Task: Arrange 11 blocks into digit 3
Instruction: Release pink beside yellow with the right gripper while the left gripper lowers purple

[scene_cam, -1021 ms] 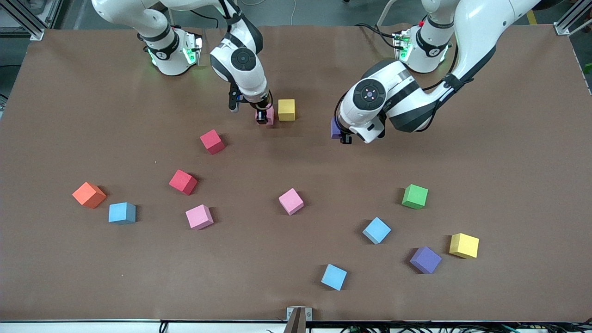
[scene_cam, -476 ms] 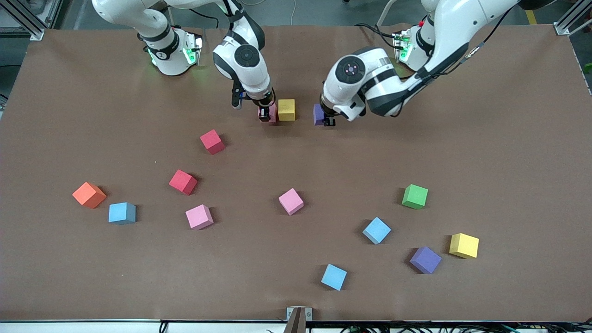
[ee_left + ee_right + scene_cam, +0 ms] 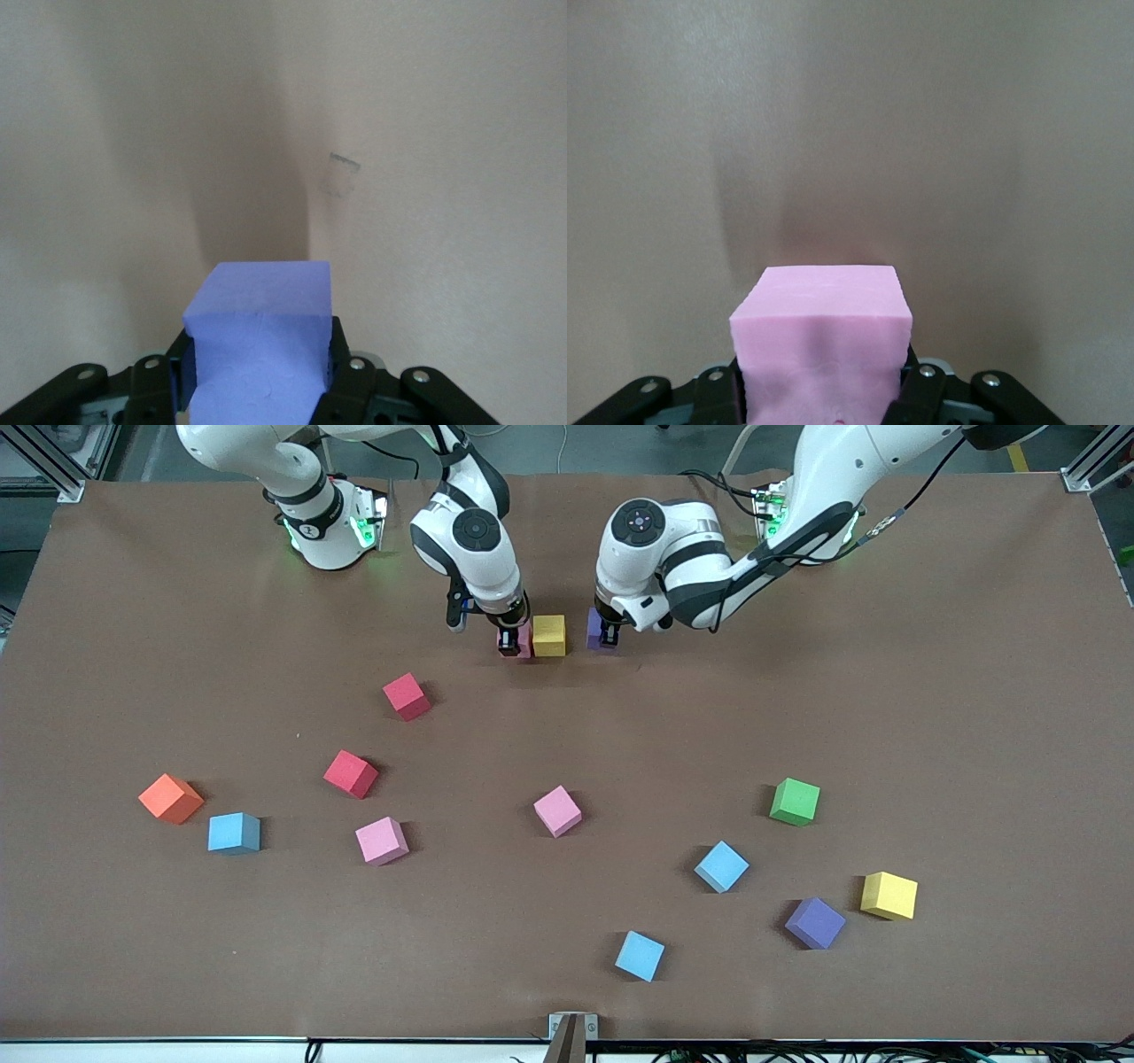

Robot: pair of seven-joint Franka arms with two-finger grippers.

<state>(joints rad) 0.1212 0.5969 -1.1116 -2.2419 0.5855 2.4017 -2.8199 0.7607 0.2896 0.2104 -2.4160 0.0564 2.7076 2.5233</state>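
While both arms work at the upper middle of the front view, the figure has hardly begun.

Right gripper: closed on a pink block, which sits down at the table touching the side of a yellow block; the right wrist view shows the same pink block pinched between the fingers.

Left gripper: closed on a purple block, low over the table just beside the yellow block, with a small gap still showing between them; the left wrist view shows the purple block clamped in the jaws.

Digit 3 so far: one yellow block placed, a pink one against it, a purple one about to join, so at most the first short bar of three.

Loose blocks left: two red, two pink, three blue, green, purple and yellow, scattered across the lower half of the frame.

Not for the figure: an orange cube at lower left.

Judgement: roughly a quarter done; eight more placements remain.
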